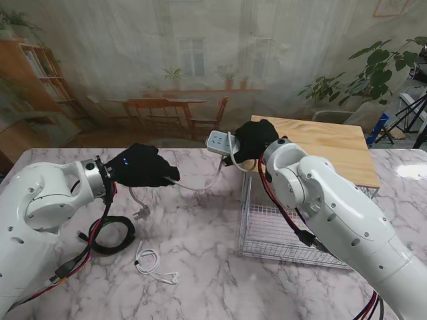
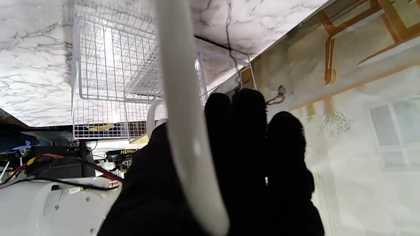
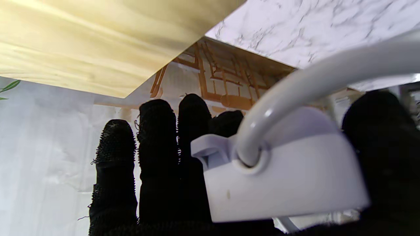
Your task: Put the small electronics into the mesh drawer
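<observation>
White plastic power strip [image 1: 218, 142] sits clamped in my right hand [image 1: 252, 141], raised beside the mesh drawer [image 1: 280, 230]; my left hand [image 1: 141, 167] is partly open around its stiff, springy cord [image 1: 200, 185]. I judge the block rigid and light, the cord likely to snag.

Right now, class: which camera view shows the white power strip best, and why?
The right wrist view: the power strip fills the picture, gripped by the right hand, cable exiting. The stand view shows it small and partly covered. The left wrist view shows only its cable.
</observation>
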`<state>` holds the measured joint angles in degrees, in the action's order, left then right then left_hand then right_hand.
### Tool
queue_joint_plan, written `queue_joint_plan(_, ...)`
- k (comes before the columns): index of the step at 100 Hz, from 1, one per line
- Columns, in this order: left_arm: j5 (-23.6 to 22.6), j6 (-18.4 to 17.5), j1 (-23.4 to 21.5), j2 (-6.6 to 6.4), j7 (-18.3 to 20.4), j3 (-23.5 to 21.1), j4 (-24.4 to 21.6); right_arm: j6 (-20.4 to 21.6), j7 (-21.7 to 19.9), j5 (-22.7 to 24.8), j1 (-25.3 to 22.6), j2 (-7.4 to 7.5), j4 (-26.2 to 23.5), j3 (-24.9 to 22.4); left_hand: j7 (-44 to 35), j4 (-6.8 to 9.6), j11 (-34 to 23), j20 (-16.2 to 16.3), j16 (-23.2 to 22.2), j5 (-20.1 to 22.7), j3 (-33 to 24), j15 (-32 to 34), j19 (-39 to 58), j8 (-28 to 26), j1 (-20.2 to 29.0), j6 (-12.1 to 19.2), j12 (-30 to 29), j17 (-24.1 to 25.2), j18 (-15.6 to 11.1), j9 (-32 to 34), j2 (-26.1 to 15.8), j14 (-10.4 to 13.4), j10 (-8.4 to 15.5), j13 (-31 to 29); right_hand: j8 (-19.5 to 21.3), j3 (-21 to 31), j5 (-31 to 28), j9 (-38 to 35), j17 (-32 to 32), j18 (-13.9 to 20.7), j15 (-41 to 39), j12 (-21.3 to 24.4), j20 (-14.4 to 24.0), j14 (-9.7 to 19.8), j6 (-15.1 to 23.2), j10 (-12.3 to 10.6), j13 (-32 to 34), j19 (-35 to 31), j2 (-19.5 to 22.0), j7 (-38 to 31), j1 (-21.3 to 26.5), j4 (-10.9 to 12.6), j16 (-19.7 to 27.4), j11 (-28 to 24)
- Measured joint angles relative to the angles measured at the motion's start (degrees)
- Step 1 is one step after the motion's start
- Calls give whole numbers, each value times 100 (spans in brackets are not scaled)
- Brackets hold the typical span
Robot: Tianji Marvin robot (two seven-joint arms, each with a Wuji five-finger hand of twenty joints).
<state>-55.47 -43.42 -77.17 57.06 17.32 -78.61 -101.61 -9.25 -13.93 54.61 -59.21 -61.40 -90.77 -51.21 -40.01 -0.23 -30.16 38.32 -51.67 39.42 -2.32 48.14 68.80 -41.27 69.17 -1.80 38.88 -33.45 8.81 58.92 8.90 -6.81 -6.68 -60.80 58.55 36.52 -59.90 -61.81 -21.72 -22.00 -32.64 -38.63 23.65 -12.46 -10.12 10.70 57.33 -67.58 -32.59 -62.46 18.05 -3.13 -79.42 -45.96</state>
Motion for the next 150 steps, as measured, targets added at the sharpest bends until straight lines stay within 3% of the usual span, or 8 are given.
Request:
queue_joint_plan(33, 567, 158, 261, -4, 206, -35, -293, 247, -220, 70, 53, 64, 5, 411, 137, -52, 276, 0, 59, 81, 2, -91, 0, 57, 0, 12, -70, -143, -1, 139, 7, 18, -5, -140, 5, -1, 0, 0, -1, 0, 0, 0, 0, -1, 0, 0, 0, 0, 0, 0, 0, 0, 0, -1)
queue_joint_plan(47, 806, 173, 398, -4, 341, -3, -409, 269, -261, -117, 118, 57, 7, 582, 138, -52, 276, 0, -22, 81, 4, -95, 54, 57, 0, 15, -43, -186, -1, 140, 20, 18, -5, -202, 5, -1, 0, 0, -4, 0, -7, 0, 0, 10, 0, 0, 1, 0, 0, -3, 0, 0, 0, -2)
queue_joint_plan(64, 1042, 358, 692, -38, 544, 264, -482, 291, -256, -264, 170, 42, -11, 759, 138, -52, 220, 0, -92, 85, 6, -36, 134, 57, 0, 16, -13, -235, -1, 143, 30, 18, -5, -286, 5, -2, 0, 0, -7, 0, -161, -1, 0, 24, 0, 0, 10, 0, 0, -6, 0, 0, -48, -6)
queue_joint_plan(80, 952, 518, 993, -39, 566, 601, -461, 295, -255, -468, 199, 6, -41, 845, 138, -52, 215, 3, -97, 92, 80, -5, 141, 57, 0, 73, 52, -246, -1, 145, 30, 23, -5, -294, 5, -2, 0, 0, -7, 0, -269, -1, 0, 27, 0, 0, 9, 0, 0, -7, 0, 0, -49, -7)
queue_joint_plan(106, 742, 1288, 1702, 34, 467, 1332, 171, 564, -146, -536, 88, -5, -144, 852, 138, -52, 214, 4, -102, 94, 143, -1, 143, 57, 0, 131, 62, -244, -1, 146, 23, 24, -5, -295, 5, -2, 0, 0, -8, 0, -269, -1, 0, 28, 0, 0, 9, 0, 0, -8, 0, 0, -49, -8)
queue_joint_plan(133, 713, 1451, 2154, 72, 671, 1707, 590, 930, -80, -678, -92, -6, -255, 845, 138, -52, 144, 86, -247, 94, 192, 135, 211, 8, 0, 175, 212, -150, -1, 147, 8, 24, -5, -271, 5, -2, 0, 0, -9, 0, -269, -13, 0, 31, 0, 0, 8, 0, 0, -8, 0, 0, -49, -8)
queue_joint_plan(150, 801, 1554, 2478, 69, 700, 2095, 889, 1051, 307, -947, -282, -41, -345, 812, 138, -52, 141, 143, -325, 94, 226, 152, 214, -1, 0, 213, 277, -86, -9, 147, -7, 40, 5, -253, 5, -2, 0, 0, -34, 0, -269, -26, 0, 39, -1, 0, 8, 0, 0, -8, 0, 0, -85, -9)
